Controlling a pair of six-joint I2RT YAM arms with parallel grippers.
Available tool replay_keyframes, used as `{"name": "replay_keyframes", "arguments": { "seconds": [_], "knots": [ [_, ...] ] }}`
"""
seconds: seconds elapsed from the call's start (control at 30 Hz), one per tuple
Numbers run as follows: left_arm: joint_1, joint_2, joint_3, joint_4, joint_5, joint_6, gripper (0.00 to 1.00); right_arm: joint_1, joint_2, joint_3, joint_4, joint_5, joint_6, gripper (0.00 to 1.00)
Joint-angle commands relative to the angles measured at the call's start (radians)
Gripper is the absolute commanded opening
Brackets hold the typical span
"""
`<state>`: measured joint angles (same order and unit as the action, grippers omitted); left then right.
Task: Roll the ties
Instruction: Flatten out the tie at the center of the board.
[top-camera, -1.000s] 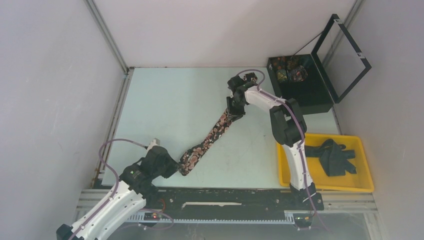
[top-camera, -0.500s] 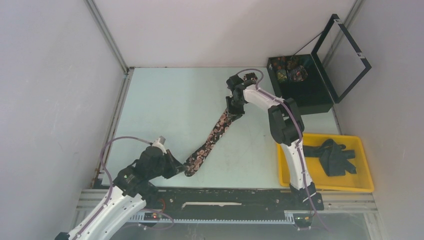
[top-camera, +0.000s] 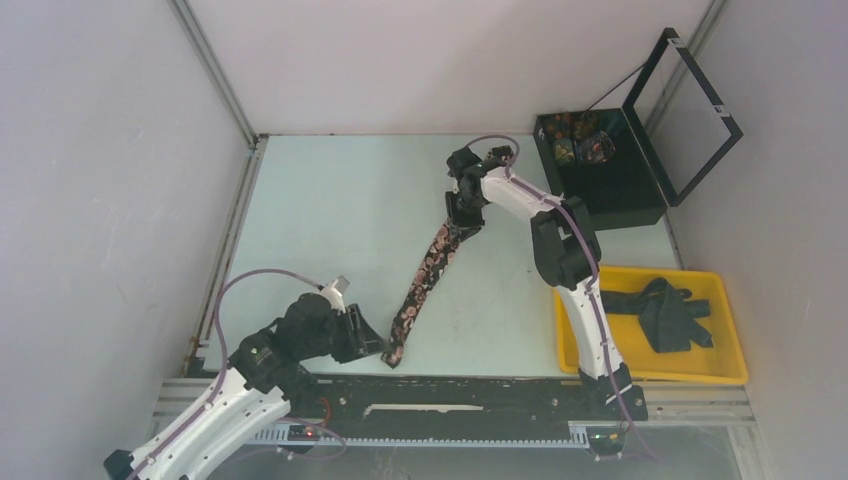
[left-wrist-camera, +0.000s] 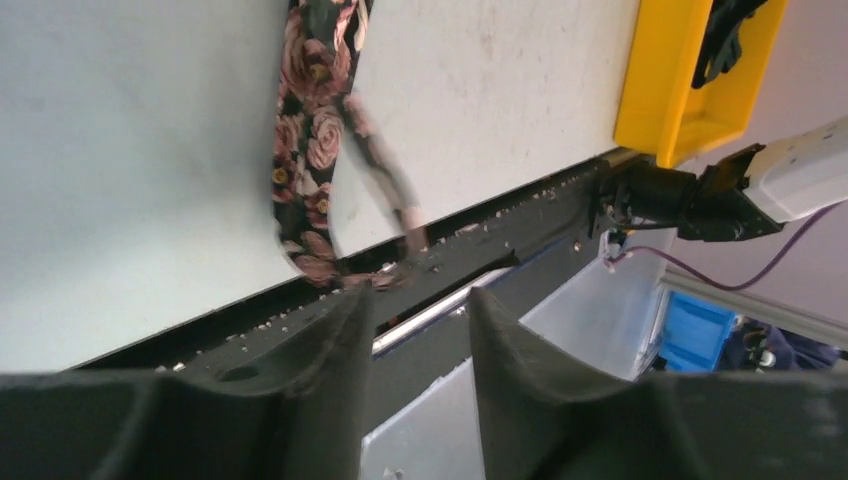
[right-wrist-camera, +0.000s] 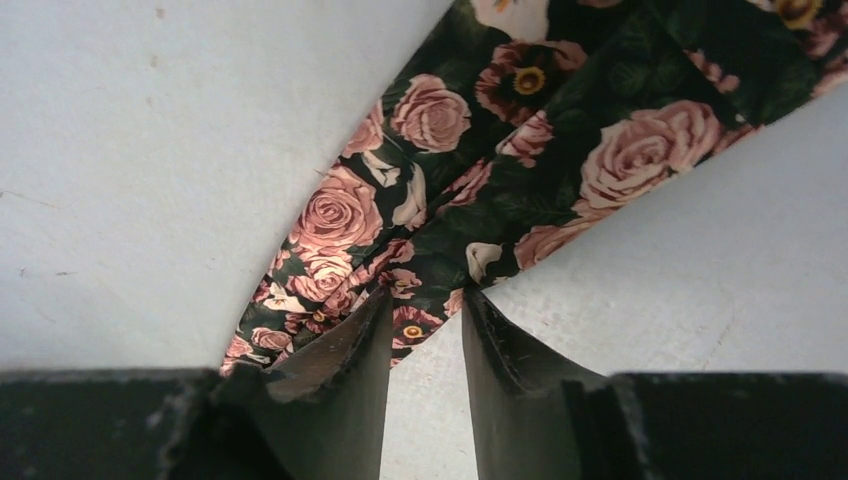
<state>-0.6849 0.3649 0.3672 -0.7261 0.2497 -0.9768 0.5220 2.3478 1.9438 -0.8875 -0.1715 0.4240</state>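
One black tie with pink roses (top-camera: 425, 275) lies stretched diagonally on the pale table. My right gripper (top-camera: 462, 218) sits on its far, wide end. In the right wrist view the fingertips of my right gripper (right-wrist-camera: 425, 300) stand apart over the edge of the tie (right-wrist-camera: 520, 170). My left gripper (top-camera: 378, 345) is at the tie's near end, by the table's front edge. In the left wrist view my left gripper (left-wrist-camera: 415, 295) has its jaws apart with nothing between them. The tie's (left-wrist-camera: 310, 150) folded end curls just beyond the left fingertip, over the black rail.
A yellow tray (top-camera: 735, 330) at the right front holds dark greenish-black ties (top-camera: 665, 315). A black box (top-camera: 620, 190) with its lid up stands at the back right, with rolled patterned ties (top-camera: 575, 140) inside. A black rail (top-camera: 480, 395) runs along the near edge.
My left gripper has moved right along the front edge and opened off the tie's near end. The tie has swung straighter. My right gripper has shifted slightly left with the far end.
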Motion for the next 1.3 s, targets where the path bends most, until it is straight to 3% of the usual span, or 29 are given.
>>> {"name": "replay_keyframes", "arguments": {
  "seconds": [0.0, 0.1, 0.23, 0.37, 0.5, 0.67, 0.9, 1.27],
  "knots": [
    [-0.030, -0.009, 0.041, 0.025, 0.028, 0.015, 0.52, 0.014, 0.026, 0.076, 0.021, -0.058, -0.064, 0.37],
    [-0.033, 0.001, 0.088, 0.010, -0.007, 0.037, 0.58, 0.015, 0.000, 0.075, 0.040, -0.073, -0.085, 0.43],
    [-0.033, 0.066, 0.175, -0.041, -0.073, 0.076, 0.56, 0.018, -0.108, -0.020, 0.084, -0.055, -0.072, 0.49],
    [-0.032, 0.110, 0.251, -0.093, -0.238, 0.053, 0.54, 0.052, -0.242, -0.161, 0.099, 0.010, -0.039, 0.50],
    [-0.032, 0.187, 0.288, -0.092, -0.338, 0.020, 0.49, 0.114, -0.372, -0.358, 0.139, 0.084, 0.036, 0.49],
    [-0.031, 0.297, 0.320, -0.051, -0.373, 0.032, 0.45, 0.174, -0.415, -0.524, 0.172, 0.128, 0.116, 0.38],
    [0.002, 0.463, 0.369, -0.011, -0.437, 0.083, 0.46, 0.232, -0.286, -0.452, 0.137, 0.155, 0.134, 0.29],
    [0.152, 0.752, 0.449, 0.119, -0.328, 0.212, 0.43, 0.208, -0.113, -0.244, 0.077, 0.159, 0.086, 0.27]
  ]
}}
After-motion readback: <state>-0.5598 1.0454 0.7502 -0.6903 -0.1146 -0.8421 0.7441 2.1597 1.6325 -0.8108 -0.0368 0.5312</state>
